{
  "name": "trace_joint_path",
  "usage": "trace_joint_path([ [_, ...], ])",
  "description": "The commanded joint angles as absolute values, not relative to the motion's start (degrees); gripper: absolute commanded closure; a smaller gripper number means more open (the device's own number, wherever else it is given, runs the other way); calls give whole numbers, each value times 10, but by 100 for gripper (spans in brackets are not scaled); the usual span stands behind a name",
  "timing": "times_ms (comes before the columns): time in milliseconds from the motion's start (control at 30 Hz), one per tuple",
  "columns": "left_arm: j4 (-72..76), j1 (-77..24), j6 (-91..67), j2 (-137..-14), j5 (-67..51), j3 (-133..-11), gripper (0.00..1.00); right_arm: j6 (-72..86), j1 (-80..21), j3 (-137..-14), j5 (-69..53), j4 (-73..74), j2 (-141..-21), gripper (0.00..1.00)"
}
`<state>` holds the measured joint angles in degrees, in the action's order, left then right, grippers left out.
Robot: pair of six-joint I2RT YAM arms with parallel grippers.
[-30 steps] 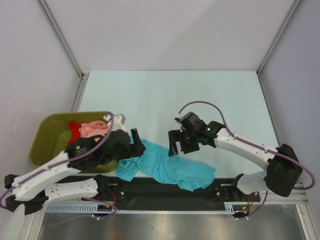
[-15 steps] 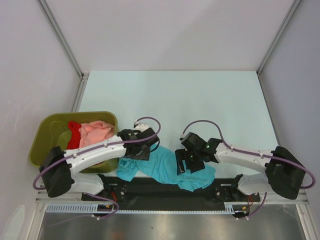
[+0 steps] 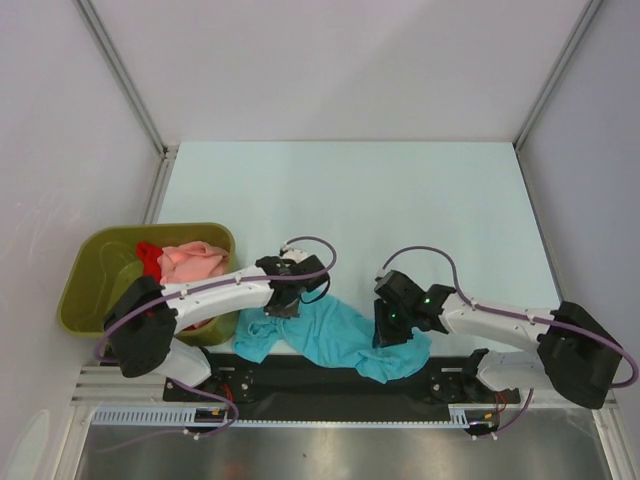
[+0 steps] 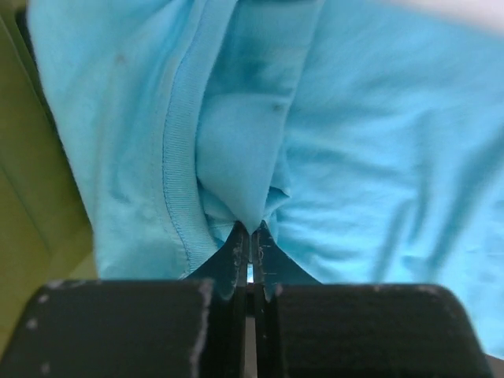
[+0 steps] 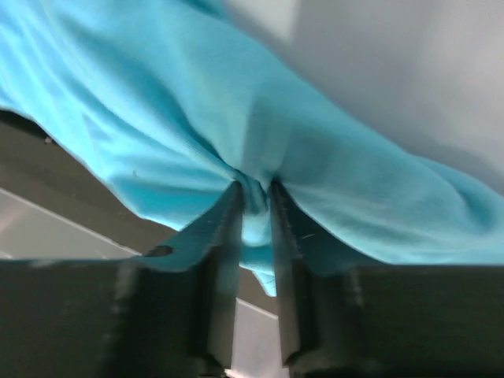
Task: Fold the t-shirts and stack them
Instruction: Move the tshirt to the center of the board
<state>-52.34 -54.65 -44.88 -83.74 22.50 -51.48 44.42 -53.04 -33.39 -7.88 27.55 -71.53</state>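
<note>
Turquoise-blue t-shirt [image 3: 330, 340] crumpled at the near edge of the desk [image 3: 380, 190], stretched from one tool to the other. Left tool [image 3: 285, 303] down on the shirt's left end and closed hard on it. Seen from the left wrist, left tool [image 4: 250, 232] with its tips pressed together and a thin ridge of the turquoise-blue t-shirt [image 4: 378, 142] pinched between them, a ribbed band running just left of the pinch. Right tool [image 3: 386, 330] down on the shirt's right part, well apart from the left one. Seen from the right wrist, right tool [image 5: 253, 189] narrowed onto a bunched pleat of the turquoise-blue t-shirt [image 5: 157, 102], cloth filling the slit between the fingers and fanning out to both sides beyond the tips. Below that tool, shirt edge lapping onto the dark strip [image 3: 300, 368] along the desk's near side.

Left of the left tool, olive-green tub [image 3: 100, 275], its wall [image 4: 24, 197] just beside the shirt's edge. Inside the tub, salmon-pink t-shirt [image 3: 193, 260] in a heap, nearer that tool, and red t-shirt [image 3: 148, 255] just past it on the far side from the tool, both untouched by either tool.
</note>
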Motion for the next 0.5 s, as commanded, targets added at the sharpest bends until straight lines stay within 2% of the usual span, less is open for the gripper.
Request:
trace_joint_path([
  [0, -520, -542, -436, -836, 244, -588, 99, 467, -484, -301, -70, 279, -655, 80],
  [33, -519, -542, -436, -835, 243, -599, 100, 467, -471, -294, -73, 293, -641, 91],
  [67, -519, -542, -434, -837, 242, -611, 100, 464, -441, -289, -75, 303, -622, 98],
  [100, -515, -542, -425, -838, 234, -634, 100, 461, -424, -287, -69, 316, -587, 100],
  [167, -499, -542, -417, -828, 222, -671, 100, 441, -363, -300, -64, 379, -533, 100],
  [267, -516, -540, -416, -822, 225, -727, 100, 413, -289, -316, -105, 400, -493, 100],
  [300, -525, -538, -417, -822, 228, -769, 100, 397, -253, -328, -118, 411, -489, 100],
  [467, -563, -523, -425, -810, 237, -882, 100, 328, -207, -424, -114, 496, -532, 100],
])
